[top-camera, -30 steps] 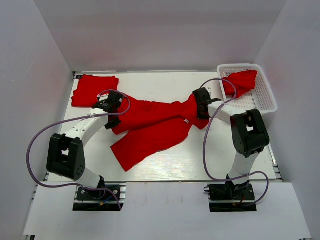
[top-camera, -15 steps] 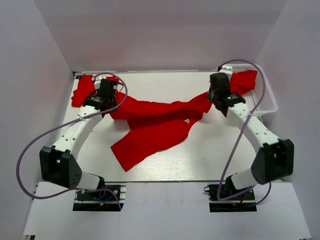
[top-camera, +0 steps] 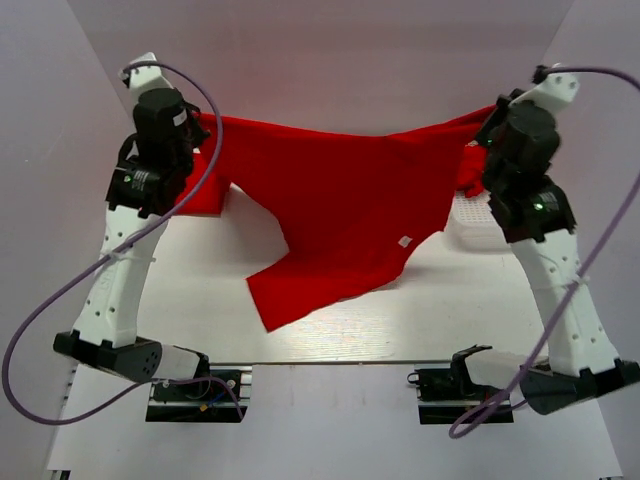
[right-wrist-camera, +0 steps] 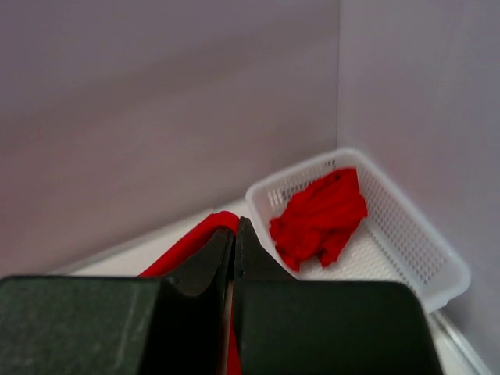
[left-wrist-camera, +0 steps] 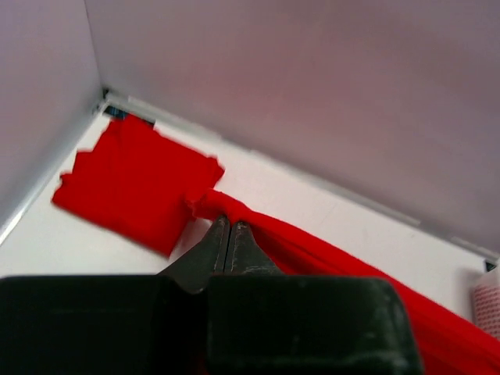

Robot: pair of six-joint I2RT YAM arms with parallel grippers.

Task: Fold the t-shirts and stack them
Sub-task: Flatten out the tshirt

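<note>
The left gripper (left-wrist-camera: 229, 232) has its jaws pressed together. They pinch one top corner of a big red t-shirt (top-camera: 350, 200). The right gripper (right-wrist-camera: 234, 234) also has its jaws pressed together, pinching the other top corner.

Both arms are up high, one on the left and one on the right. The big red t-shirt hangs spread out between them, above the white table (top-camera: 330, 335). Its top edge dips a little in the middle. Its bottom end droops down and touches the table, more to the left side. A small white label (top-camera: 405, 241) shows on the cloth.

A white basket (right-wrist-camera: 406, 226) with little holes sits in the far right corner of the table. One crumpled t-shirt (right-wrist-camera: 320, 215), also red, lies bunched up inside it. From above, the right arm hides most of the basket.

A folded t-shirt (left-wrist-camera: 133, 180), red too, lies flat on the table in the far left corner. It is not in any box or basket.
</note>
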